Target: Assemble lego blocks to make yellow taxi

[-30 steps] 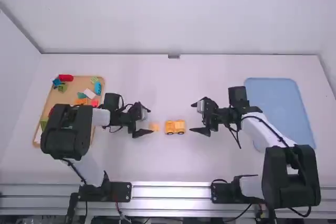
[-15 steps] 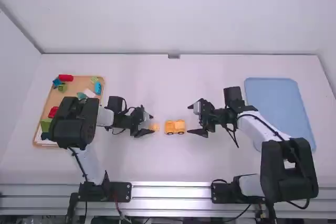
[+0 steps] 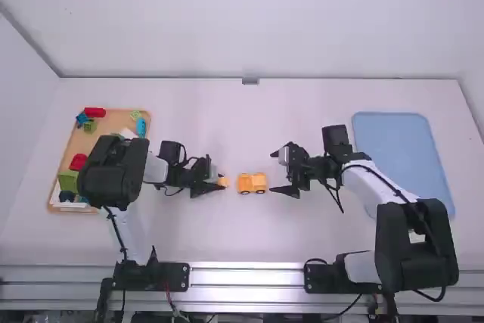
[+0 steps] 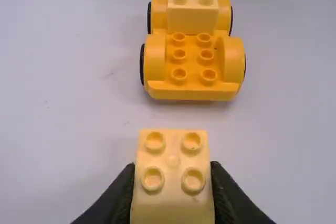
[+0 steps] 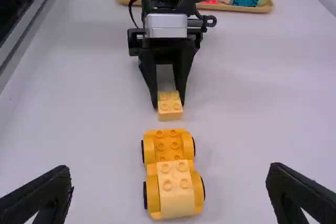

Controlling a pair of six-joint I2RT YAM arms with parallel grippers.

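Left of the table's middle, my left gripper (image 3: 218, 184) is shut on a light yellow block (image 3: 223, 181). In the left wrist view that block (image 4: 172, 161) fills the space between the fingertips of my left gripper (image 4: 172, 182), studs up. A yellow wheeled base (image 3: 244, 183) stands just beyond it, apart from the block; in the left wrist view the base (image 4: 191, 92) has a light yellow block (image 4: 192, 17) on its far end. Right of the base, my right gripper (image 3: 277, 172) stands open; in the right wrist view my right gripper (image 5: 170, 179) has the base between its widely spread fingers.
A wooden tray (image 3: 74, 146) with several colored blocks lies at the far left, partly under the left arm. A blue tray (image 3: 412, 149) lies at the right, beside the right arm.
My left gripper has moved slightly right and its fingers have shut on the loose block. The right arm shifted a little left earlier, then stayed still. The wheeled base has not moved.
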